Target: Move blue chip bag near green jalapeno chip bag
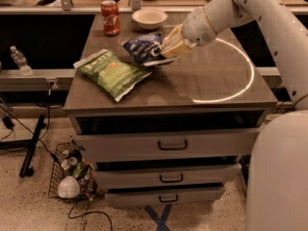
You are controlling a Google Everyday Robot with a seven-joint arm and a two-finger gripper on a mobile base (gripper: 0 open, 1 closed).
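The green jalapeno chip bag (111, 73) lies flat on the left part of the cabinet top (202, 88). The blue chip bag (143, 48) is dark navy with white lettering and hangs in the air just to the right of and above the green bag's far corner. My gripper (163, 49) is opening at the blue chip bag's right side, with the white arm reaching in from the upper right. The two bags are close, nearly touching at their edges.
A red soda can (110, 17) and a white bowl (149, 18) stand at the back of the cabinet top. A bright ring of light (240, 88) falls on the right side. Drawers are below, a wire basket (72, 177) on the floor at the left.
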